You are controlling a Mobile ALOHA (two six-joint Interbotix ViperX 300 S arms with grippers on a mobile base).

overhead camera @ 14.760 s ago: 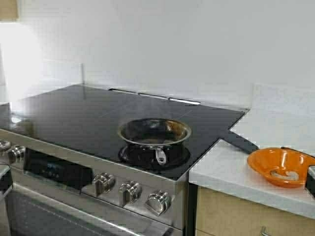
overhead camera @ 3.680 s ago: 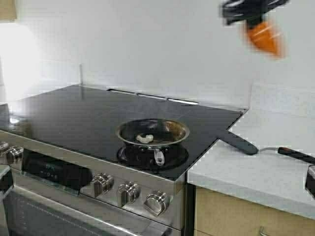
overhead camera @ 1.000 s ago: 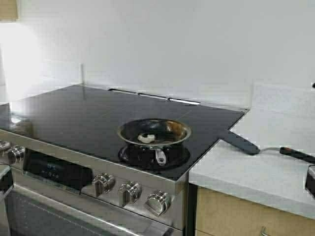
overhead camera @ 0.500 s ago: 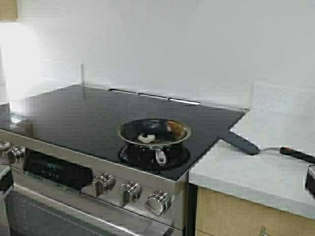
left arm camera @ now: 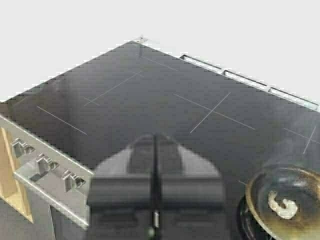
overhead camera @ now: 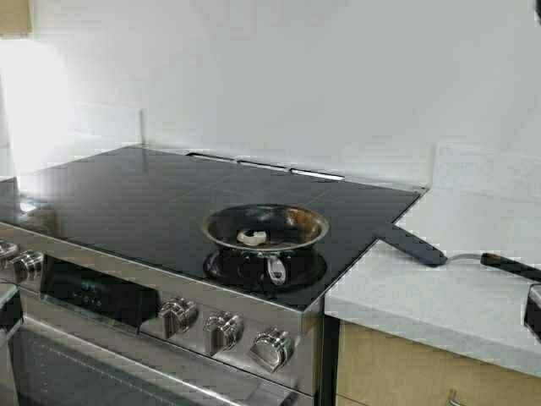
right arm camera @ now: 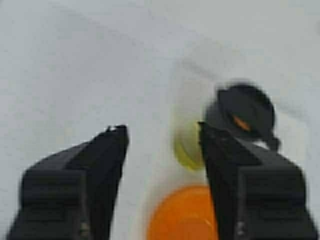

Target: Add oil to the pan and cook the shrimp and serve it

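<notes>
One wrist view alone shows oil (right arm camera: 187, 150), orange bowl (right arm camera: 182, 212).

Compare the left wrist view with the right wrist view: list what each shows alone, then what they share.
Only the left wrist view shows the shut left gripper above the black cooktop, the stove knobs and the shrimp lying in the pan. Only the right wrist view shows the open right gripper above a white surface, with the orange bowl and the oil jug's black lid beneath. They share nothing visible.
</notes>
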